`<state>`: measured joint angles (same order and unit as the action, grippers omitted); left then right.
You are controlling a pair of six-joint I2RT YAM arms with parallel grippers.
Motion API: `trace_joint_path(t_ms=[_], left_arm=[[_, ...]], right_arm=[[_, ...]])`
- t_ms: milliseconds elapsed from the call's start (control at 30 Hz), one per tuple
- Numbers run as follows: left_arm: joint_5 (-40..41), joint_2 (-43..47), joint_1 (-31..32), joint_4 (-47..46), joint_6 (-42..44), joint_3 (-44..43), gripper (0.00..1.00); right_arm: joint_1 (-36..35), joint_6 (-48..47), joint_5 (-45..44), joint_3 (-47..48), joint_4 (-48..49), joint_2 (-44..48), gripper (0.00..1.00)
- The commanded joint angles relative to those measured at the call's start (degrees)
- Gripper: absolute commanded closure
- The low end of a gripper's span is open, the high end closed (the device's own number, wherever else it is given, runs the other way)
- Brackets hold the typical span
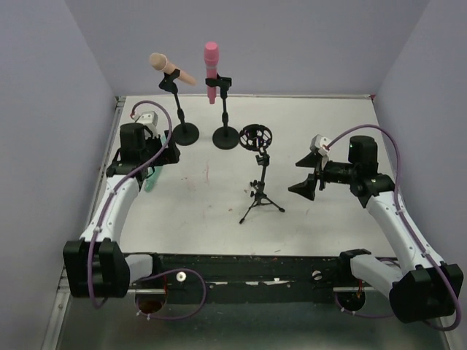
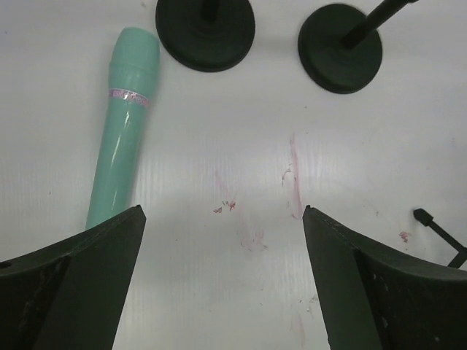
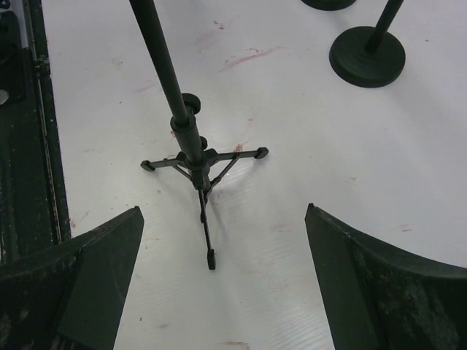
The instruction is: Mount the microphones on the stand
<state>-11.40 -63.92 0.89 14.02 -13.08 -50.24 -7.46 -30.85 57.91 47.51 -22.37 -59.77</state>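
Two microphones look mounted: the peach-tan microphone (image 1: pixel 166 67) and the pink microphone (image 1: pixel 211 58) sit clipped on the round-base stands (image 1: pixel 186 133) beyond the tripod stand (image 1: pixel 260 182). The step in hand is the mint green microphone (image 2: pixel 124 124), lying flat on the table (image 1: pixel 328 131) well left of the tripod. It is just beside the left gripper (image 2: pixel 222 219), whose jaws stand wide apart and empty. The right gripper (image 3: pixel 222 211), likewise spread and empty, faces the tripod from its right. Next, the left gripper probably must shift over the handle, close on it, and carry it to the tripod's ring holder (image 1: pixel 256 136).
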Motion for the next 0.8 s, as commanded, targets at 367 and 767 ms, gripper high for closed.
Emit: trace_joint_path(t_ms=[367, 767], left_arm=[[12.7, -31.78, -2.38, 19.11, 6.66, -16.29, 0.09], [18.0, -35.93, -3.17, 20.34, 6.75, -18.4, 0.17]], right_arm=[[1.22, 1.94, -1.75, 1.1, 0.75, 0.53, 0.0], [1.31, 0.79, -1.13, 1.71, -0.83, -0.26, 0.0]])
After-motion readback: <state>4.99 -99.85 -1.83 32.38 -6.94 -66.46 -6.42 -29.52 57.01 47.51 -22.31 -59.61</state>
